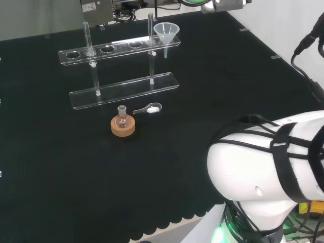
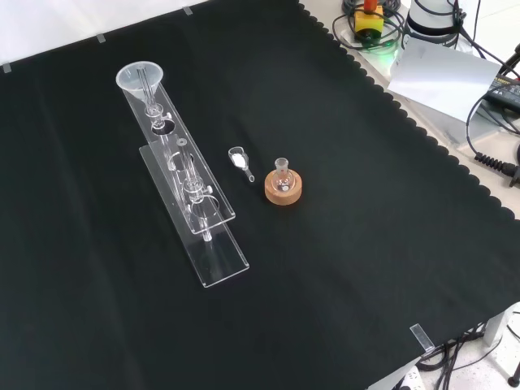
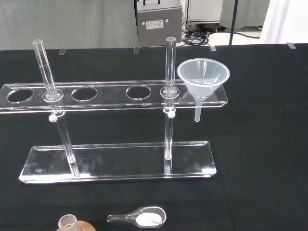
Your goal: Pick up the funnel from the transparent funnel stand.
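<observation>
From my station I judge the task as not yet begun: the funnel sits untouched in the end hole of the transparent funnel stand, at about one o'clock from the stand's middle in the head view, its cone above the upper plate and its stem hanging through below. In the front view the funnel is at the far end of the stand, at roughly eleven o'clock from the bench's centre, and in the wrist view I look straight at it, seated at the stand's upper plate beside one of the two upright posts. The other holes in that plate look empty. Short of the stand in the head view, at about six o'clock from its base plate, a small flask stands on a cork ring, with a little clear scoop holding something white just beside it at two o'clock; both are well apart from the funnel and should not be in my way. I cannot tell how the fingers stand, so I will not guess at them; nothing is touching the funnel. Everything is left to do: bring the hand over to the funnel's end of the stand, close on the cone or rim without knocking the nearby post, and lift straight up until the stem clears the hole. The black cloth of the bench is bare along that approach.
</observation>
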